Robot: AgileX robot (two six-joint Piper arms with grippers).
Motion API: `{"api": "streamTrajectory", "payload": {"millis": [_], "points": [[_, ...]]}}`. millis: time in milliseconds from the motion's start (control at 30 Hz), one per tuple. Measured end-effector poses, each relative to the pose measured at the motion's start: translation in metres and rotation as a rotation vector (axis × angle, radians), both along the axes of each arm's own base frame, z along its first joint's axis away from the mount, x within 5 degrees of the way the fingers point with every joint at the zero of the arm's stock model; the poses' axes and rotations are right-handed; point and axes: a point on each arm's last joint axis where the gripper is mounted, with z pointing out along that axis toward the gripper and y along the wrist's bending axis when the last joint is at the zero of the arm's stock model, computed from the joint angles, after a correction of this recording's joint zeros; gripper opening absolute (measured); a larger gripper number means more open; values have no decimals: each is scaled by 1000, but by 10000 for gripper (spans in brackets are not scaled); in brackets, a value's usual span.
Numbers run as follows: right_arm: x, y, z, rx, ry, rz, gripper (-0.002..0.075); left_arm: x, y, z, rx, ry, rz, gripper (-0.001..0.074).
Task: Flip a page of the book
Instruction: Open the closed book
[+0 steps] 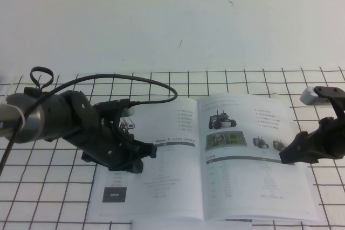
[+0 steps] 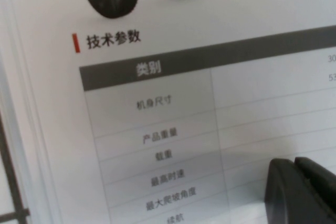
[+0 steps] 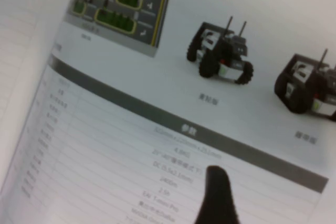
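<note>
The book (image 1: 178, 133) lies open and flat on the gridded table. The page (image 1: 253, 181) is its right leaf, with wheeled-robot photos and a grey-barred table facing up; it fills the right wrist view (image 3: 131, 77). My right gripper (image 1: 284, 157) is at this page's outer edge, and its shut tip hovers low over the table rows. My left gripper (image 1: 148, 152) is over the left leaf with the dark square (image 1: 114, 194). In the left wrist view the left gripper (image 2: 296, 179) is shut with nothing between its fingers, close above that leaf (image 2: 157, 108).
A white sheet edge (image 1: 188, 223) peeks out under the book's front edge. A black cable (image 1: 140, 79) arcs from the left arm over the book's top left corner. The white table (image 1: 54, 208) has a black grid; a plain wall stands behind.
</note>
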Motion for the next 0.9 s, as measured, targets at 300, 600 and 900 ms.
{"api": "streamTrajectory", "payload": {"millis": [300,600,900], "points": [[8,-1,4,-21,69,26,487,0,-1,0,-31,15,20,-2],[8,-2,-11,-28,129,46,487,2,-8,2,-128,3,23,-2],[7,-2,-12,-30,135,49,487,3,-17,18,-220,15,-11,-2]]}}
